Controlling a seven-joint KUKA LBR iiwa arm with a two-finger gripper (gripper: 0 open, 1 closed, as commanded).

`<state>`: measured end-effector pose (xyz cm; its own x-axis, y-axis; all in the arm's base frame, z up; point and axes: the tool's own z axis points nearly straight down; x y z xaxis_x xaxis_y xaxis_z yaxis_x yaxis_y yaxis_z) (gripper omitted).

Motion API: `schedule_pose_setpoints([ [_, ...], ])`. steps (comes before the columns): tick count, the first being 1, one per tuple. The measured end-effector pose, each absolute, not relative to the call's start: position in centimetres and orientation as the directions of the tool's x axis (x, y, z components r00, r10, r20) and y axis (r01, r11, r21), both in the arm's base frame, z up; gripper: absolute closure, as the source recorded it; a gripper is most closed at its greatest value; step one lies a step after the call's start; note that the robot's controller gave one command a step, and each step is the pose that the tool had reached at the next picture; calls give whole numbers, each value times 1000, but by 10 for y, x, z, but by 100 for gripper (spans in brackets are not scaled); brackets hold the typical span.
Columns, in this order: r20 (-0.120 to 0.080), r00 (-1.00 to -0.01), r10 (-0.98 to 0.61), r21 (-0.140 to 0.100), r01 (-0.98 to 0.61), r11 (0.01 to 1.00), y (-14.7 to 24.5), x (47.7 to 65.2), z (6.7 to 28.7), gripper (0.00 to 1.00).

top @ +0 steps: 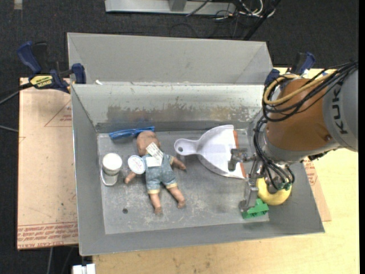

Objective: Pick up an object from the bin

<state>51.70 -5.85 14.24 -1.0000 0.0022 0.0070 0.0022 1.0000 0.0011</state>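
Near where cables [251,3] cross dark floor [57,10], bin [214,207] sits on wood.

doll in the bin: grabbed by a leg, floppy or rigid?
Likely floppy: the doll lies flat, limbs splayed at odd angles, suggesting loose joints; it would probably dangle. Its head looks big for the body, so it may swing head-down. The blue overalls look like cloth and might slip in a pinch.

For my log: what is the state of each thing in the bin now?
doll: lying flat
white jar: upright
white scoop: lying, handle toward doll
blue strip: lying along back wall
yellow toy: partly hidden beside gripper
green block: lying at gripper
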Motion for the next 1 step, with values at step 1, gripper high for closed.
schedule_pose_setpoints([
  [1,-1,-1000,0,0,0,1000,-58,519,147,0],
])
